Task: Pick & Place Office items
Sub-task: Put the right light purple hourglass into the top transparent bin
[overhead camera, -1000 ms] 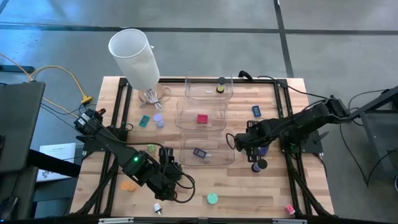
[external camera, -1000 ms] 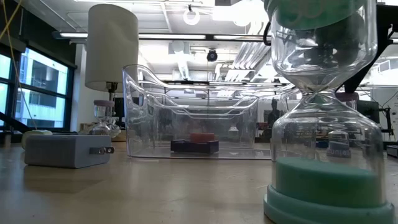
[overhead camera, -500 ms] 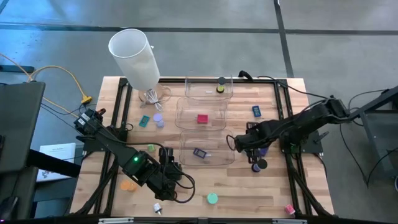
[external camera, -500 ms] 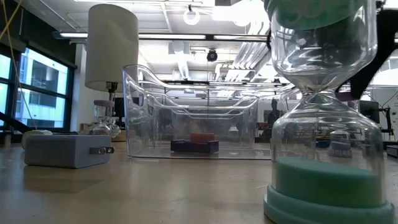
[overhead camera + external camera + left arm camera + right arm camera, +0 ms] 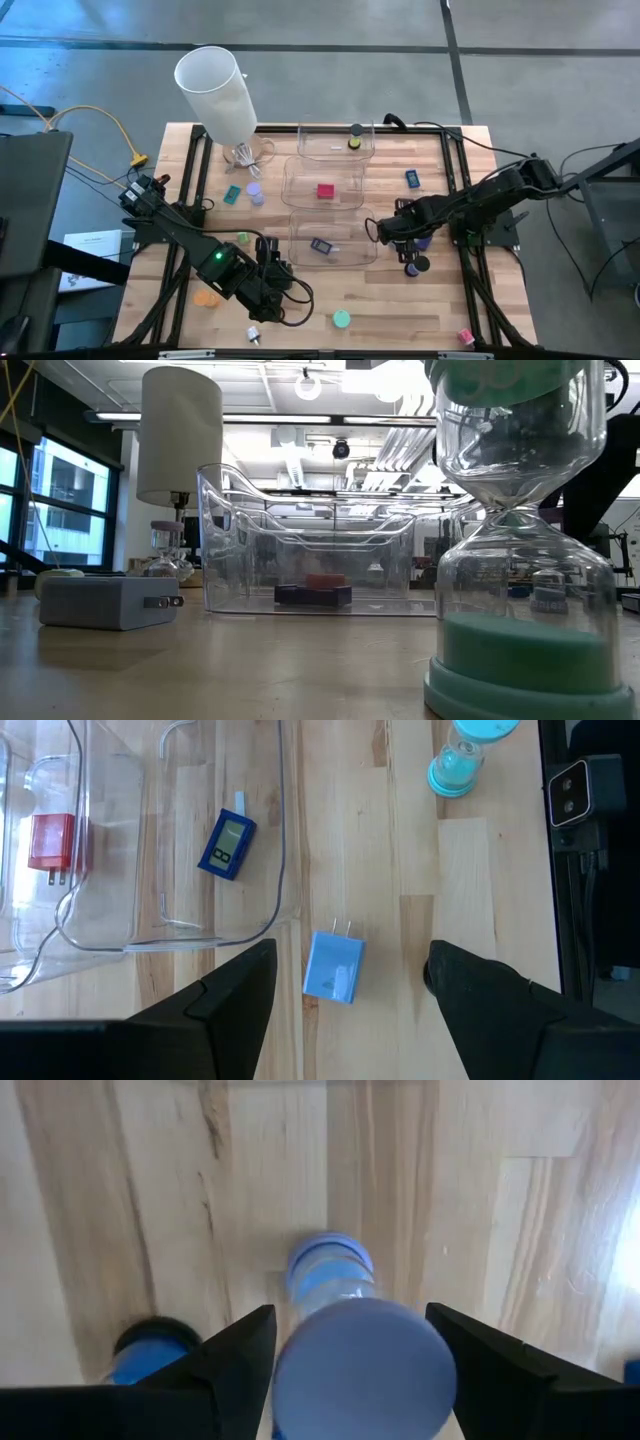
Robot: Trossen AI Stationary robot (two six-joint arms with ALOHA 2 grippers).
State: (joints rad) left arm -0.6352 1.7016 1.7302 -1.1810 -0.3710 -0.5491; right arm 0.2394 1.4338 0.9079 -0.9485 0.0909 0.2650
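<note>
Your left end effector (image 5: 352,950) hangs released above the bench (image 5: 400,840). Its two fingers (image 5: 235,990) stand wide apart. The light blue charger block (image 5: 334,970) lies flat on the wood between them, clear of both fingers, with its prongs pointing away from the wrist. Just ahead of the fingertips is the rounded corner of a clear bin (image 5: 283,840). A small dark blue block with a display (image 5: 227,844) rests on that bin's floor. A red plug block (image 5: 49,840) sits in the next bin, farther out and off to one side. The teal sand timer (image 5: 458,765) stands on bare wood well ahead, on the other side.

Your right end effector (image 5: 350,1320) is low over the bench beside the bins. The lavender sand timer (image 5: 362,1365) sits squarely between its fingers, its round end cap filling most of the gap. Each finger comes right up to the cap's edge. You cannot tell from here whether the pads are actually grasping it or only flanking it. A black-capped sand timer (image 5: 150,1350) stands just outside one finger.
</note>
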